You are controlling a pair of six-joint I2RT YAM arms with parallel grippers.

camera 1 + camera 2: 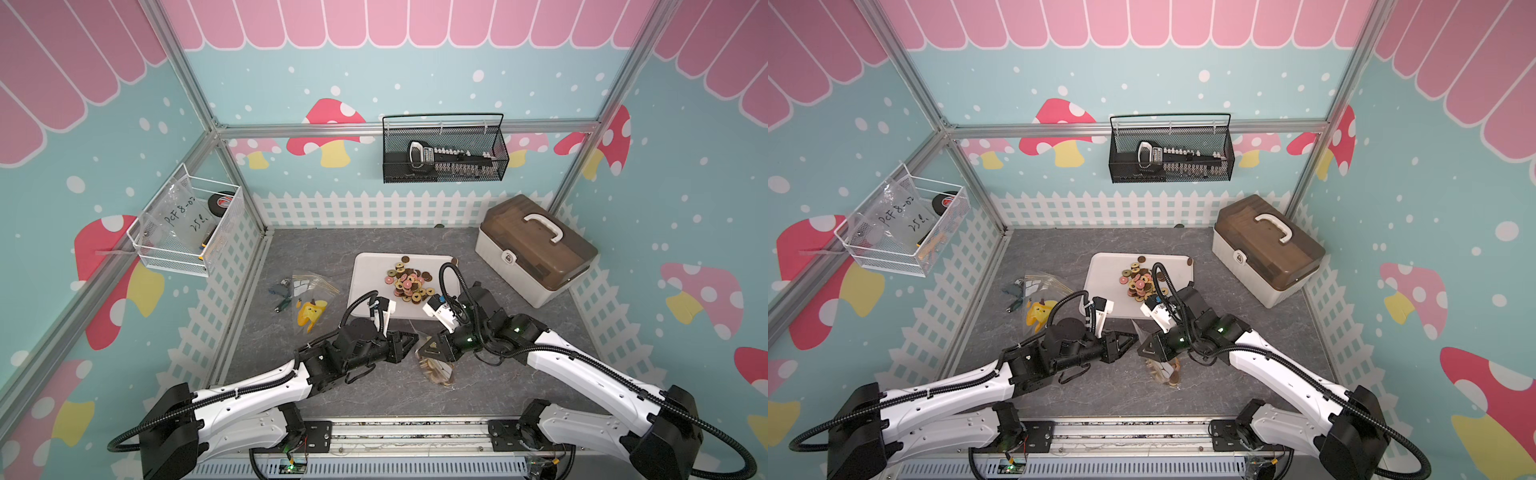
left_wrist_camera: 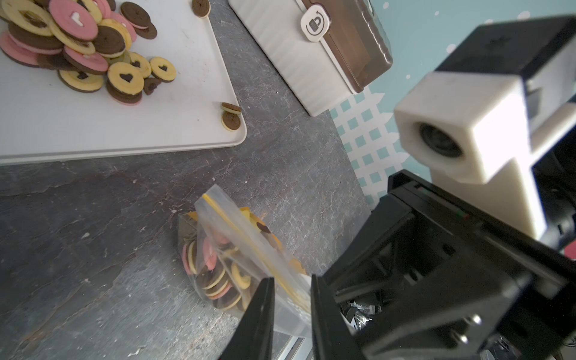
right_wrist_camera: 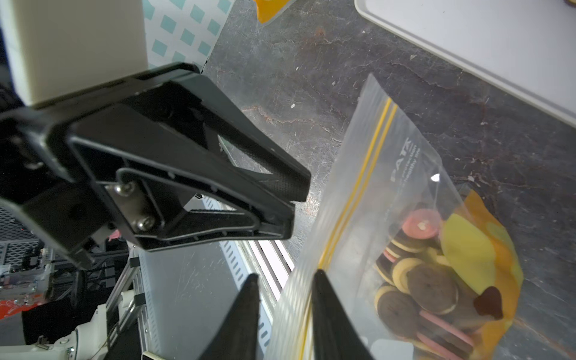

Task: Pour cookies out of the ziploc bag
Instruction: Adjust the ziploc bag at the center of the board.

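Observation:
A pile of brown, yellow and pink cookies [image 1: 409, 282] [image 2: 84, 46] lies on the white tray [image 1: 365, 291] [image 2: 93, 131]. The clear ziploc bag [image 1: 436, 368] [image 2: 224, 249] [image 3: 389, 187] with a yellow zip stands on the table in front of the tray. More cookies [image 3: 420, 296] sit in its bottom. My left gripper [image 1: 413, 337] [image 2: 293, 280] and right gripper [image 1: 422, 351] [image 3: 285, 276] face each other tip to tip above the bag. Both have their jaws a little apart. Bag film shows in each gap, and neither grips it.
A white case with a brown lid [image 1: 536, 253] stands at the back right. Another clear bag with a yellow toy [image 1: 311, 299] lies left of the tray. A white wire basket [image 1: 187, 224] and a black mesh basket [image 1: 444, 149] hang on the walls.

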